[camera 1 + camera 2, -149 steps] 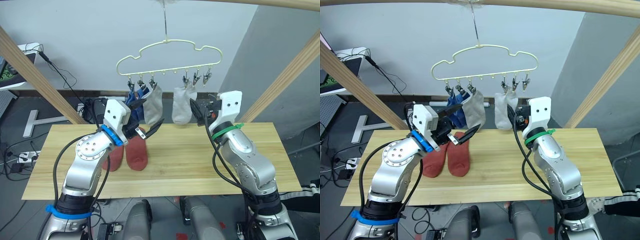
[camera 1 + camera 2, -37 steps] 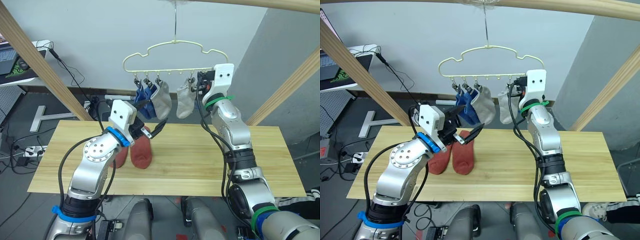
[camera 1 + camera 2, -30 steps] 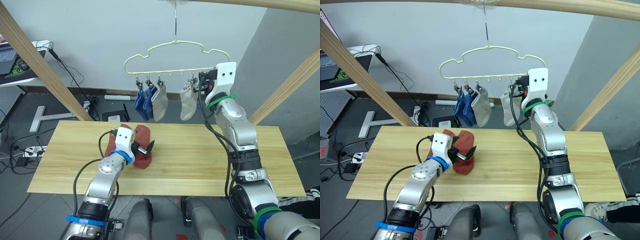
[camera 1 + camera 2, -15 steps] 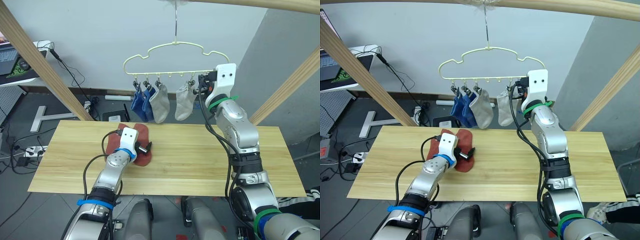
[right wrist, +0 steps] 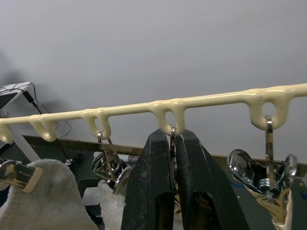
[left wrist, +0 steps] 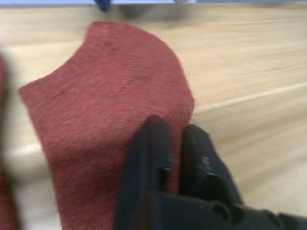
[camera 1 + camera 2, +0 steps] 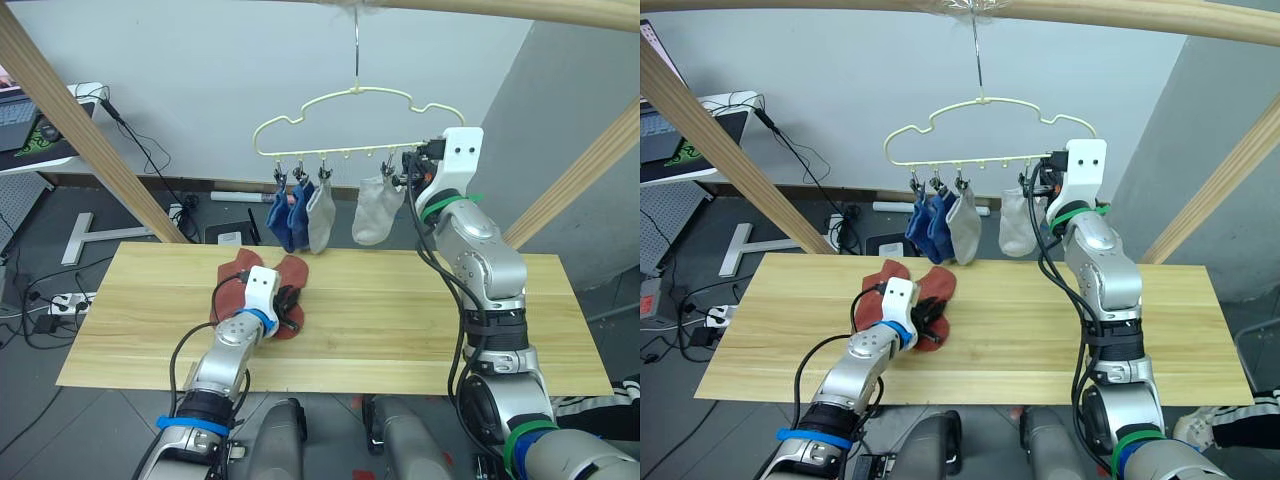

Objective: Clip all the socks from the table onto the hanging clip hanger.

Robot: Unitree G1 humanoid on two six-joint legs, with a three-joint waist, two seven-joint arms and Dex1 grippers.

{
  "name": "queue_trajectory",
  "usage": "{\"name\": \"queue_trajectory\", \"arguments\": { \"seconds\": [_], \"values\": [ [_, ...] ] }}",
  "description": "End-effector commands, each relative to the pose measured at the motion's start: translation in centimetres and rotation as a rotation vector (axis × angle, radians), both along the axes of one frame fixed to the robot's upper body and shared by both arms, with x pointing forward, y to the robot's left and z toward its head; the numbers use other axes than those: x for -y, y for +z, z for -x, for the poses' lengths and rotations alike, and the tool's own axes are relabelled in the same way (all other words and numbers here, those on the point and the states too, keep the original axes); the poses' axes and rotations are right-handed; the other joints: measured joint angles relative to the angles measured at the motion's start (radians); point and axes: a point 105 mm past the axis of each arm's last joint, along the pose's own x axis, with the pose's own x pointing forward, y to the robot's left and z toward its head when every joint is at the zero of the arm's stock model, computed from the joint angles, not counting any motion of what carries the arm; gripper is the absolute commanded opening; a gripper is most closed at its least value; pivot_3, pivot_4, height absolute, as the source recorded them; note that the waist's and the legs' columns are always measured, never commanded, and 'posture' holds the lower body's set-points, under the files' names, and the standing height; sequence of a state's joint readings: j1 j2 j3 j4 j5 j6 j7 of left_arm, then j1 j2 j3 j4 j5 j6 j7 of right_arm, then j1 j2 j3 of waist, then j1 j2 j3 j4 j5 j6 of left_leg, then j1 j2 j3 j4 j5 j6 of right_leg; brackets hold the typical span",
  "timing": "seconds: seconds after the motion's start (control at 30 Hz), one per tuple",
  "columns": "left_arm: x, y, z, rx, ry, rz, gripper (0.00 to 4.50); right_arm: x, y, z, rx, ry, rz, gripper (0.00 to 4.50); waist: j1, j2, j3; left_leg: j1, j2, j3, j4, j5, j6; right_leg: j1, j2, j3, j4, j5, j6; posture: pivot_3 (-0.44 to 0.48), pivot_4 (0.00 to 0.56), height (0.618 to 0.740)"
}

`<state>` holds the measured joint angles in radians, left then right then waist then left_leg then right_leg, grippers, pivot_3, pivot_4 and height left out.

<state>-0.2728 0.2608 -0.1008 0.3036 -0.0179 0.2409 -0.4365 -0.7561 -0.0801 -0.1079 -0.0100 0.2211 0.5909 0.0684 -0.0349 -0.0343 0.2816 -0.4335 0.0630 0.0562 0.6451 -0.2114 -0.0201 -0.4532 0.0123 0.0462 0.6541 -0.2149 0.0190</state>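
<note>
One rust-red sock (image 6: 103, 91) pinched in left pincer (image 6: 170, 139).

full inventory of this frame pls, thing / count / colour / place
table: 1, light wood, in front of the robot
clip hanger: 1, pale yellow, hooked on the wooden pole overhead
blue socks: 2, clipped at the hanger's left end
grey socks: 2, light grey, clipped beside the blue ones and further right
rust-red socks: 2, lying on the table, left of centre
left gripper: fingers shut on a rust-red sock's edge
right gripper: fingers shut on a clip's wire under the hanger bar
</note>
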Motion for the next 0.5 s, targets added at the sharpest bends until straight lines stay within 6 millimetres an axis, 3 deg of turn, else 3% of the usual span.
{"name": "queue_trajectory", "arguments": {
  "seconds": [0.03,0.2,0.47,0.5],
  "values": [
    [1.8,-0.3,1.6,-0.036,-0.084,0.067,0.03,1.5,0.6,0.3,0.007,-0.015,0.0,0.0,0.001,0.0,0.0,0.0,0.0,0.0,0.0,0.0,0.0,0.0,0.0,0.0,0.0,0.0,0.0,-0.08,0.294,0.74],
    [3.3,1.5,3.2,0.001,-0.233,0.07,0.03,2.1,1.0,0.4,0.009,0.001,0.023,0.0,0.0,0.0,0.0,-0.001,0.0,0.0,0.0,0.0,0.0,0.0,0.0,0.0,-0.002,0.0,0.0,-0.075,0.286,0.74],
    [4.1,1.9,4.5,0.076,-0.405,-0.099,0.03,2.3,1.2,0.4,0.012,0.009,0.03,0.0,0.0,0.0,0.0,-0.001,0.0,0.0,-0.001,0.0,0.0,0.0,0.0,0.0,-0.004,0.0,0.0,-0.069,0.277,0.74],
    [4.3,2.0,4.5,0.082,-0.407,-0.091,0.26,2.2,1.3,0.4,0.014,0.011,0.03,0.0,0.001,0.0,0.0,-0.001,0.0,0.0,-0.001,0.0,0.0,0.0,0.0,0.0,-0.004,0.0,0.0,-0.069,0.277,0.74]
  ]
}}
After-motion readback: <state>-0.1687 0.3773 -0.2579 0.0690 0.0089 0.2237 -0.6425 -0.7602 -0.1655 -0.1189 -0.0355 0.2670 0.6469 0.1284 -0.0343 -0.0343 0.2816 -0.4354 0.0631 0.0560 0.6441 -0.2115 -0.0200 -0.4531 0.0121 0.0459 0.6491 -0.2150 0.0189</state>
